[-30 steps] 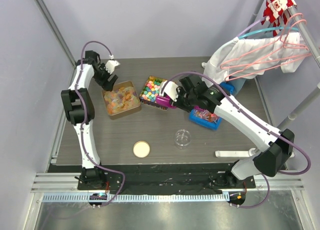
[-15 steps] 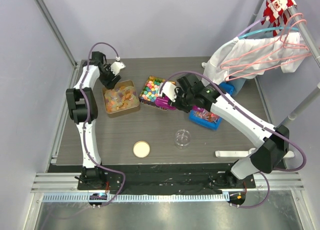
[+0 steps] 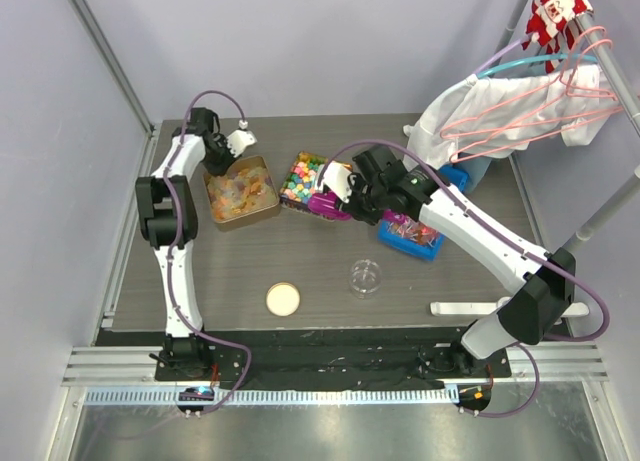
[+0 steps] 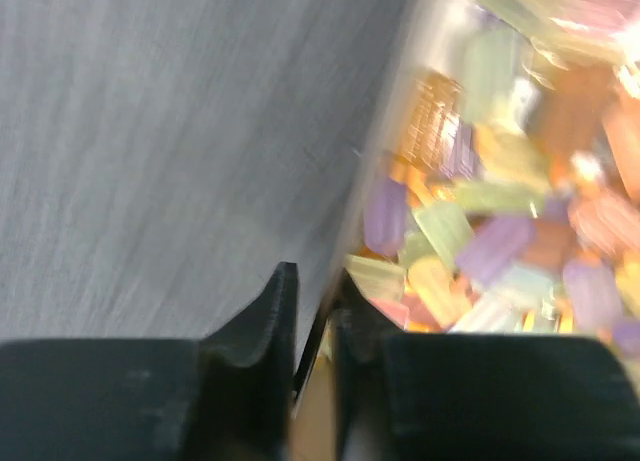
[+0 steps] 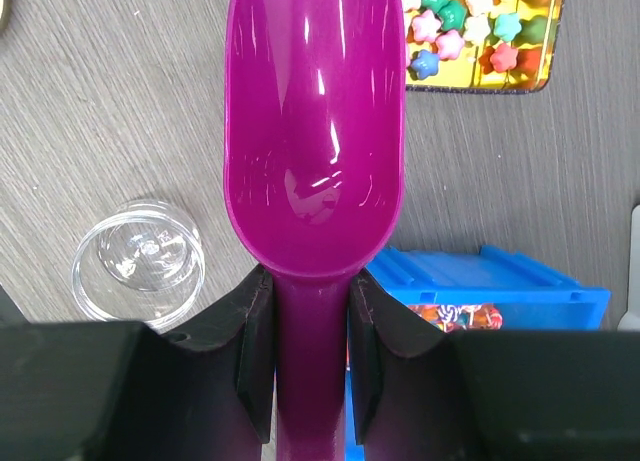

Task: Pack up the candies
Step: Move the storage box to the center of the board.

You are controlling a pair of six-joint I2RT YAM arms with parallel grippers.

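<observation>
**Bracing the tin, scoop ready for the first load of candies.**

The left pincer [image 4: 312, 316] is narrowed to a slit with the wall of the gold tin [image 3: 250, 224] caught between its fingers, seemingly gripping it. The right pincer [image 5: 305, 291] is clamped on the handle of an empty magenta scoop [image 5: 315, 131], which hangs beside the tin. The candies [image 3: 240, 193] lie heaped inside that tin at the back left of the table [image 3: 300, 266]. They are soft, irregular pieces in orange, yellow and pale tones, blurred in the wrist view. Next, I judge, the scoop must dip into the heap while the tin is held firm, then carry its load to the clear dish [image 3: 366, 276].
</observation>
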